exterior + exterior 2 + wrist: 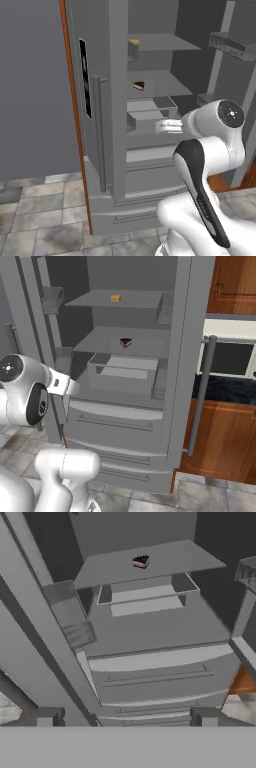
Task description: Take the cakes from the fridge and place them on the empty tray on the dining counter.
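**Now reaching into the open fridge for the first cake**

You are holding the gripper [125, 718] with its jaws spread wide and nothing between them, just outside the fridge [125, 421] at about drawer height. The chocolate wedge slice [141, 561] is sitting on the middle shelf [150, 562] ahead of and above the fingertips, near the shelf's front edge. The small orange-tan block [115, 298] is resting on the top shelf [125, 300], well apart from the slice. The clear bin [122, 373] is sticking out under the middle shelf, so you are likely better off lifting the hand first, then going in level over the shelf. Keep the jaws wide until they are straddling the slice, and stay off the left door [100, 125].
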